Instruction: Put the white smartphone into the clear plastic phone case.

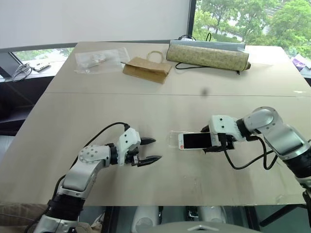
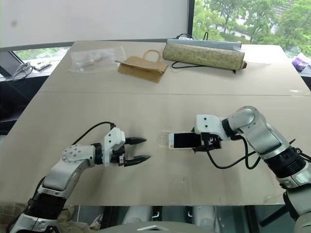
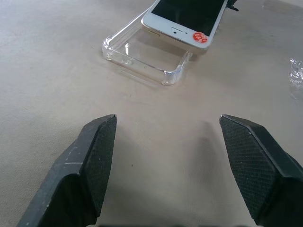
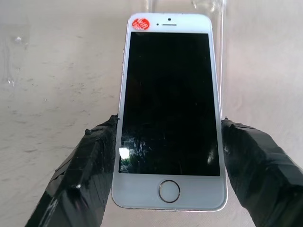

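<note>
Right wrist view shows the right gripper (image 4: 168,142) clamped on the long edges of the white smartphone (image 4: 168,101), screen up, its top end lying over the clear plastic phone case (image 3: 142,54) on the table (image 1: 160,104). The left gripper (image 1: 148,150) stands just beside the case's free end, fingers wide apart and holding nothing. In my judgement, seating needs the phone squared to the case rim, the left gripper bracing the shell against sliding.
</note>
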`<state>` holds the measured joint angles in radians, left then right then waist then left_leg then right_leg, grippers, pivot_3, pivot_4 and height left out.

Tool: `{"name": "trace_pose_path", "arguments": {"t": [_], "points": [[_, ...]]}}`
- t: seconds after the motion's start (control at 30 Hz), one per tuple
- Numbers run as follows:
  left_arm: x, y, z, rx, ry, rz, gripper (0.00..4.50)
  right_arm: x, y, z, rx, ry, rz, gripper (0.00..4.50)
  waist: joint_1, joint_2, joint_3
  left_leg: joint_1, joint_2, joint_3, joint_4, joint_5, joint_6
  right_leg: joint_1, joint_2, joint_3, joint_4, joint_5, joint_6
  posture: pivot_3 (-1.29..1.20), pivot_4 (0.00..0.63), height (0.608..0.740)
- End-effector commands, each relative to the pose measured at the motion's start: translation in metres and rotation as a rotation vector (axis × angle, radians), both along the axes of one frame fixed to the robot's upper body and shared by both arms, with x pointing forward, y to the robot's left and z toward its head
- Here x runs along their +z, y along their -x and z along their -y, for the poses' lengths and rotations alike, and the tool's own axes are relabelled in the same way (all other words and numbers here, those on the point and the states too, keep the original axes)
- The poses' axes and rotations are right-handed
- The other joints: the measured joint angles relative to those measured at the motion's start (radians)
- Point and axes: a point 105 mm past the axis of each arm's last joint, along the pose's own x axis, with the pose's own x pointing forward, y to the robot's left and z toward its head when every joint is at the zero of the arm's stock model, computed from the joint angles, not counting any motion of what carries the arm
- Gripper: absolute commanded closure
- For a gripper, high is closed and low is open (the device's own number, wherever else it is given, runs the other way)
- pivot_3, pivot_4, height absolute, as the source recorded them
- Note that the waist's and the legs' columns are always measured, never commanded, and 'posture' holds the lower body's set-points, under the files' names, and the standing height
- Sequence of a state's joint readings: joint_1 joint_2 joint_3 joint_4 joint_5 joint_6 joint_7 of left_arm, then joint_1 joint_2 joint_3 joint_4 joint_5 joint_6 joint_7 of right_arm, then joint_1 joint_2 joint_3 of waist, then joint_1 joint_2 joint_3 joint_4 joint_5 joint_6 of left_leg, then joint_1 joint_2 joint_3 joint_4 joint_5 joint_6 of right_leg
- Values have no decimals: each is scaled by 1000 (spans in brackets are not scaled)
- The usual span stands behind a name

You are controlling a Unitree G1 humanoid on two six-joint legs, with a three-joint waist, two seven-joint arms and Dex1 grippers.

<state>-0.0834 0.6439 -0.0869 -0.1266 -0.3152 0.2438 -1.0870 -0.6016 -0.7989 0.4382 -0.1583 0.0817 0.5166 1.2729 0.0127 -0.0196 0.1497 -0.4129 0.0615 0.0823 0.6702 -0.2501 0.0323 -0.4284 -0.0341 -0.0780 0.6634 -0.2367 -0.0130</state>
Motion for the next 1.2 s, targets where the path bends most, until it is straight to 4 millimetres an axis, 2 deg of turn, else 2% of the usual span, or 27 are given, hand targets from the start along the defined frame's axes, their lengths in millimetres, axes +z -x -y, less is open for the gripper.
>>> {"name": "trace_pose_path", "arguments": {"t": [0.03, 0.33, 0.67, 0.7, 0.73, 0.77, 0.87, 1.0, 1.2], "points": [[2, 1, -2, -6, -13, 13, 919, 6, -4, -3, -54, 6, -44, 1526, 0, 0, 0, 0, 0, 0, 0, 0, 0, 0, 0, 0, 0, 0, 0, 0, 150, 740], [3, -6, -4, 4, -15, 22, 919, 4, -12, 1, -122, 58, -93, 1526, 0, 0, 0, 0, 0, 0, 0, 0, 0, 0, 0, 0, 0, 0, 0, 0, 150, 740], [3, -7, -1, 6, -13, 27, 919, -2, -14, -5, -87, 98, -40, 1526, 0, 0, 0, 0, 0, 0, 0, 0, 0, 0, 0, 0, 0, 0, 0, 0, 150, 740], [3, -7, -1, 6, -13, 28, 869, -2, -15, -6, -88, 97, -36, 505, 0, 0, 0, 0, 0, 0, 0, 0, 0, 0, 0, 0, 0, 0, 0, 0, 150, 740], [3, -7, 0, 6, -13, 29, 869, -2, -15, -7, -88, 94, -34, 192, 0, 0, 0, 0, 0, 0, 0, 0, 0, 0, 0, 0, 1, 0, 0, 0, 150, 740], [3, -7, 0, 5, -12, 29, 869, -3, -15, -8, -89, 92, -33, 62, 0, 0, 0, 0, 0, 0, 0, 0, 0, 0, 0, 0, 1, 0, 0, 0, 150, 740], [3, -8, 1, 3, -12, 31, 869, -2, -12, -12, -81, 80, -36, 62, 1, 0, 0, 0, 0, 0, 0, 0, 0, 0, 0, 0, 1, 0, 0, 0, 150, 740], [3, -9, 2, 3, -8, 32, 869, 10, -9, -17, -73, 15, -25, 62, 0, 0, 0, -1, 0, 0, 0, 0, 0, -1, 0, -1, 0, 0, 0, 0, 150, 740], [7, -15, 6, -7, 9, 38, 869, 47, -4, -22, -48, -150, 84, 62, 2, 0, 0, -1, 0, 0, 0, 0, 0, -1, 0, -1, 0, 0, 0, 0, 150, 740]]}}
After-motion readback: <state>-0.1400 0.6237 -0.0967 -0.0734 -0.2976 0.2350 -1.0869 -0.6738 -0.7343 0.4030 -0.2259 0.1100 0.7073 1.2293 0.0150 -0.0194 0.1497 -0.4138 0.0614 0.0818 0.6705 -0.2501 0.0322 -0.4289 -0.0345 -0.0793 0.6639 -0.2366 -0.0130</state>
